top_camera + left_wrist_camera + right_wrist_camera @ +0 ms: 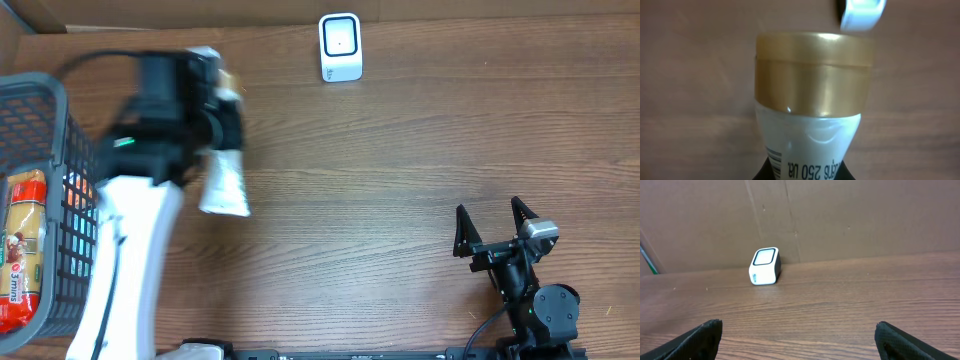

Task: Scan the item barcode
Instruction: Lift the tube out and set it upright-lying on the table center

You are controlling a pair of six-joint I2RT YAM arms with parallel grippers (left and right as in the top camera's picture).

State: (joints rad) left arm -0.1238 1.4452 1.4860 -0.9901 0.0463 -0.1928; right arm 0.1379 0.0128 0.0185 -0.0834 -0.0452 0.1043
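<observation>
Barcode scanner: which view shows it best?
Right wrist: the barcode scanner sits whole and unobstructed, window and side both visible. Overhead shows it whole too, but small and top-down. Left wrist catches only a blurred white corner past the gold-capped tube.

A brown wood-grain table is seen filling the overhead view, its grain running from 9 o'clock to 3 o'clock. Along the 12 o'clock edge it is backed by plain cardboard panels, joined at visible seams. The surface is evenly and softly lit.
</observation>
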